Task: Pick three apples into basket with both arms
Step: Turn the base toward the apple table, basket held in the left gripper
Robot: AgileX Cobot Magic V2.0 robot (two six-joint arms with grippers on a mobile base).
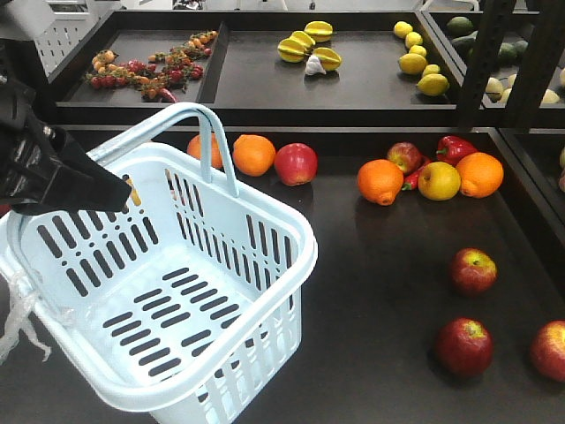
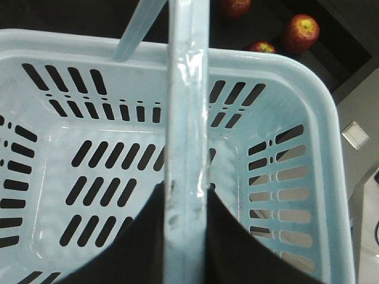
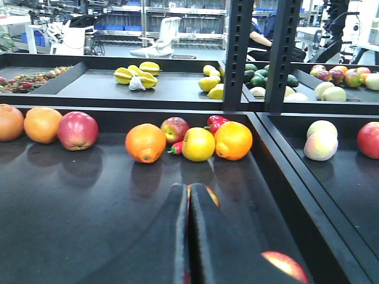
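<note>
Ahead, three dark red apples [image 1: 464, 346] lay on the black surface [image 1: 371, 291], well right of the pale blue slotted plastic basket [image 1: 265, 205]. Leftward, my left hand [image 2: 185, 188] gripped its hoop handle [image 2: 188, 89]. Rightward, my right hand [image 3: 189, 188] was closed and empty, with one apple [image 3: 284, 266] nearby. It looked firm and smooth, so I judged it best gripped across the middle.

Three dark red apples [image 1: 474, 270] right of empty, tilted basket [image 1: 296, 231].

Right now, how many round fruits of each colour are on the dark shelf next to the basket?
Red apples: 5
Oranges: 4
Yellow apple: 1
Total: 10
</note>
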